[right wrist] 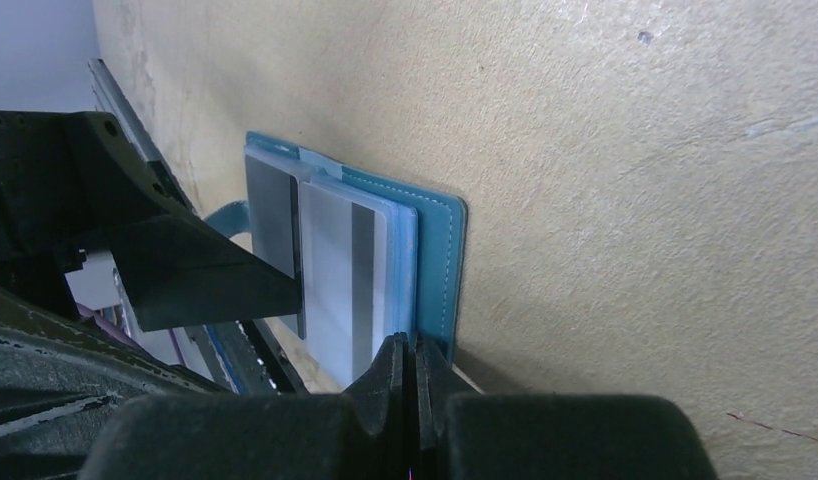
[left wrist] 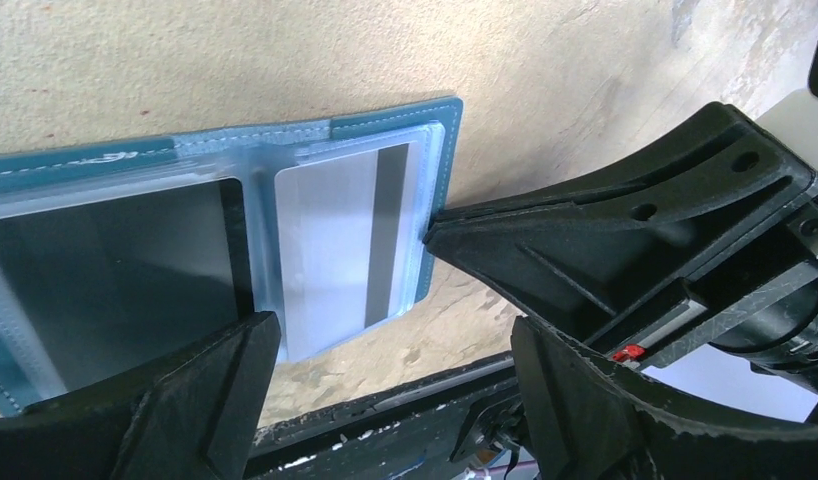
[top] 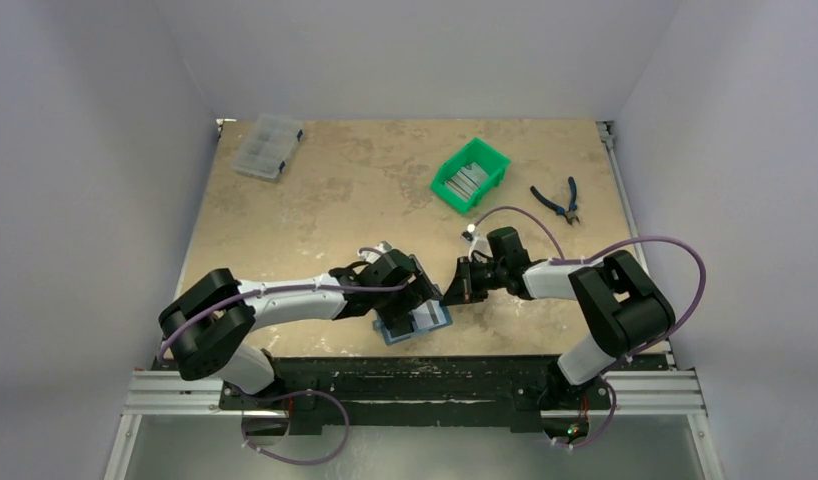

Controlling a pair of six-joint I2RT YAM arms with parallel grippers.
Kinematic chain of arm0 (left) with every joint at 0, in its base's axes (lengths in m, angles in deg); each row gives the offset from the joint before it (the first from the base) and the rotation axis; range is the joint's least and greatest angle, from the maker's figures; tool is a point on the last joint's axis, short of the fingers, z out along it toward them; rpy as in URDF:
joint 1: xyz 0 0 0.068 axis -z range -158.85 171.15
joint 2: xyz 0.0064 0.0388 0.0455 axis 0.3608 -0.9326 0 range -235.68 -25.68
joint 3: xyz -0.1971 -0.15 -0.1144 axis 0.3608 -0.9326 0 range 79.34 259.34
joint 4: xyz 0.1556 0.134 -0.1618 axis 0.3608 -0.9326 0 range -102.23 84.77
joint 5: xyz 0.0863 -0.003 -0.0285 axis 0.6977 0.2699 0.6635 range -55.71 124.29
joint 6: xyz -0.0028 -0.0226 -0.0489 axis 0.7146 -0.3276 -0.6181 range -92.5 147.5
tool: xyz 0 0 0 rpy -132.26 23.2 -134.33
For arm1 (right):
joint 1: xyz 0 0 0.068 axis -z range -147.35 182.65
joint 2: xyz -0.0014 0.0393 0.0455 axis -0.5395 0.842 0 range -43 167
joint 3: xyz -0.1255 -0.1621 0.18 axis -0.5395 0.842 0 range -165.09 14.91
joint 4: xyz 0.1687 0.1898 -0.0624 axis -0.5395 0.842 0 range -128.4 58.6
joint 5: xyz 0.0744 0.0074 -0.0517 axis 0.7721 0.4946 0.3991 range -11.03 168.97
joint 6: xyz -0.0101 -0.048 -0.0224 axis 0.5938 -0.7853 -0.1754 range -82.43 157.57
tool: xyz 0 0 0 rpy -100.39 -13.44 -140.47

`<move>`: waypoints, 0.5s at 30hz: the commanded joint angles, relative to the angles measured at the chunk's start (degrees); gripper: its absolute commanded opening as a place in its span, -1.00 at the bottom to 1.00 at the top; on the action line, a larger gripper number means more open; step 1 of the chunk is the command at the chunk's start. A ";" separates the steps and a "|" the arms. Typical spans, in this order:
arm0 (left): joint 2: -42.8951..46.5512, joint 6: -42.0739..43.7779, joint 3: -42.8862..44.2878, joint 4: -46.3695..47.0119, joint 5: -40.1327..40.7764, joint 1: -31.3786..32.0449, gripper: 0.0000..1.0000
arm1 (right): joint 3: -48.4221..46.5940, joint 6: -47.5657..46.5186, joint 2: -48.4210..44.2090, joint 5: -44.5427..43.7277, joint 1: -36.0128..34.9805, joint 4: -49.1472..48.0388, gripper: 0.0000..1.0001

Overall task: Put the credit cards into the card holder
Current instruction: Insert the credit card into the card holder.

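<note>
The card holder (top: 417, 322) is found open at the near edge of the desk (top: 335, 200), with a striped credit card (left wrist: 335, 250) pocketed inside. The left gripper (left wrist: 395, 330) is spread wide above it. The right gripper (right wrist: 410, 352) is closed on its right edge.

No text, label, brand mark, number or sign can be read in any of the three views. The credit cards (left wrist: 330, 250) in the card holder (left wrist: 395, 115) are shown plain, one crossed only by a dark stripe. A small pale mark (left wrist: 117, 156) on the holder's teal border is too blurred to be read.
</note>
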 commanded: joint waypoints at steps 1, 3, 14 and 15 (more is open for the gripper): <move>1.30 -3.37 -1.56 -3.06 2.65 -0.35 0.84 | -0.88 -1.95 -2.04 0.69 -0.10 1.47 -1.00; -0.32 -2.54 -1.52 -1.66 1.84 -0.34 0.84 | -0.88 -2.27 -2.41 0.61 -0.09 2.13 -1.00; -8.52 2.46 8.51 -2.98 4.11 1.71 0.83 | 0.51 -0.13 -2.52 1.21 -0.22 -0.67 -1.00; -8.88 3.46 9.44 -3.30 3.92 1.67 0.83 | 0.49 -0.17 -2.28 1.26 -0.22 -0.68 -1.00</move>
